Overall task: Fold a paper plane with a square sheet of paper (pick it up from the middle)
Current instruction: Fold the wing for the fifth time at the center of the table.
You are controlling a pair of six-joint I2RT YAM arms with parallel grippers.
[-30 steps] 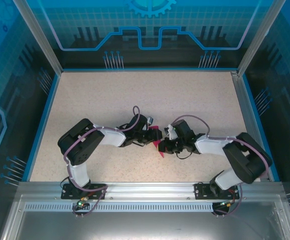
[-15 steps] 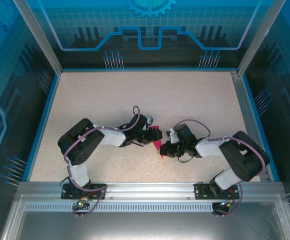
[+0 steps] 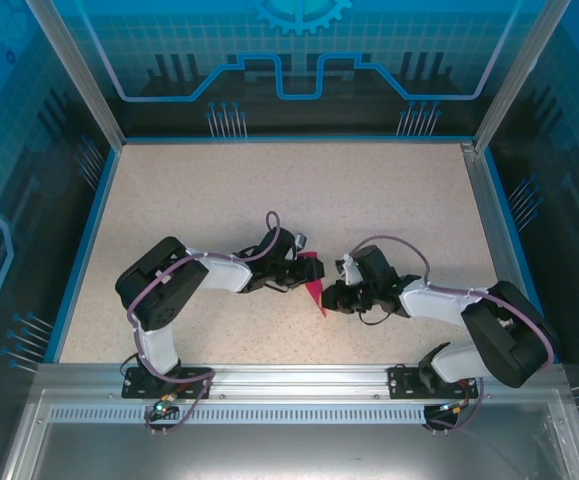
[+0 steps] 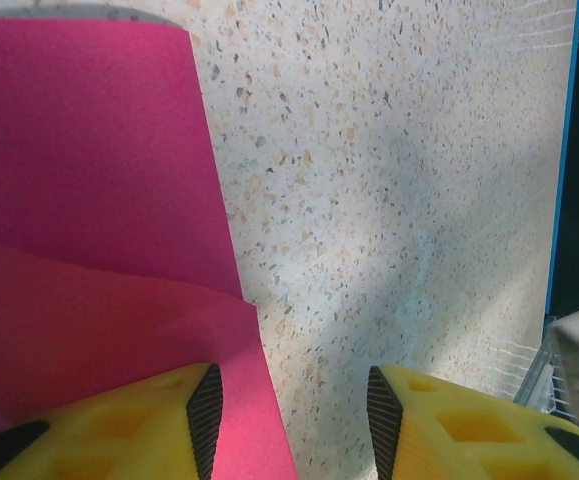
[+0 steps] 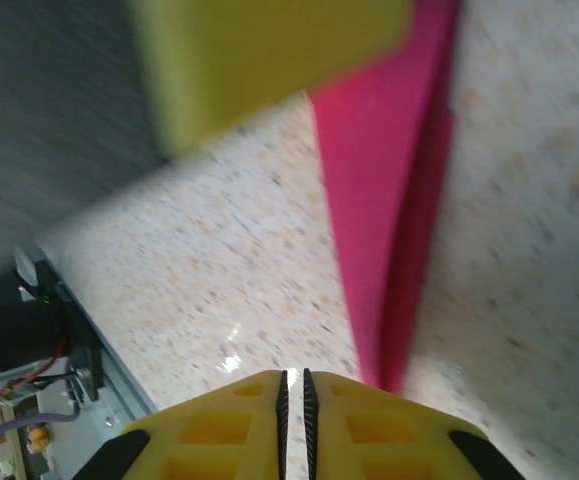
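Note:
The square sheet of paper [image 3: 314, 284] is magenta-pink and folded into a narrow pointed wedge, lying on the table between the two grippers with its tip toward the near edge. My left gripper [image 3: 299, 273] is open at the wedge's left side. In the left wrist view the paper [image 4: 89, 200] shows overlapping layers, and the left gripper [image 4: 294, 420] has its left finger [image 4: 139, 420] over the paper's edge, with bare table between the jaws. My right gripper [image 3: 332, 295] sits just right of the tip. In the right wrist view its jaws [image 5: 292, 400] are shut to a thin slit on nothing, beside the paper [image 5: 379, 200].
The speckled beige table [image 3: 269, 190] is bounded by a blue rim [image 3: 87, 240] and glass walls. The left gripper's yellow finger [image 5: 269, 60] looms blurred at the top of the right wrist view. An aluminium rail [image 3: 299, 375] runs along the near edge by the arm bases.
The right arm's elbow has swung out to the right and its gripper has drawn slightly back off the paper. The left arm has held still.

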